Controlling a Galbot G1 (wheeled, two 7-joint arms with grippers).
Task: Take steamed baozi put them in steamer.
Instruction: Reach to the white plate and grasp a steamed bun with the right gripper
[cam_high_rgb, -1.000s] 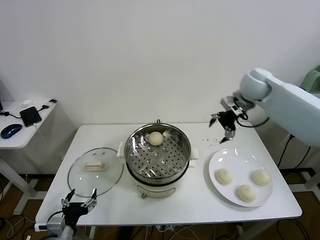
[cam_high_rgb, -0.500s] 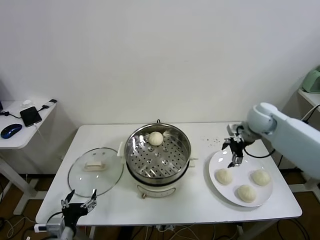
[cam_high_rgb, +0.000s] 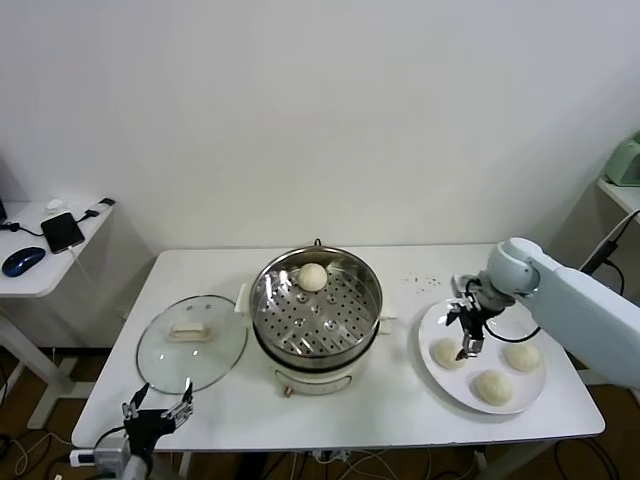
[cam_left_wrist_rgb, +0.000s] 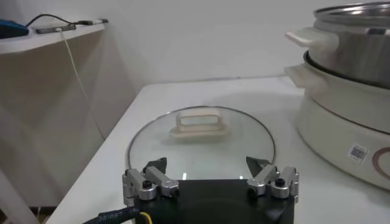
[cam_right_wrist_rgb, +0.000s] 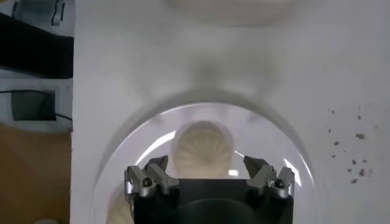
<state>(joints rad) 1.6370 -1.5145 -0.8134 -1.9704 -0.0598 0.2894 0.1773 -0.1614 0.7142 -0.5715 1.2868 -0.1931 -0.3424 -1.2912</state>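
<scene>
On plate (cam_high_rgb: 520, 392) | pleated cream baozi (cam_right_wrist_rgb: 203, 150) — right gripper (cam_high_rgb: 462, 328) above, fingers wide, empty.

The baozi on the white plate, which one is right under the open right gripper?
The baozi nearest the steamer, at the plate's left side. The right gripper hangs open just above it; the other two lie farther right and nearer the front edge.

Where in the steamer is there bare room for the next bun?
The steamer tray is bare everywhere except its back rim, where one baozi sits. The plate is crowded: three buns and the open right gripper over the nearest one.
</scene>
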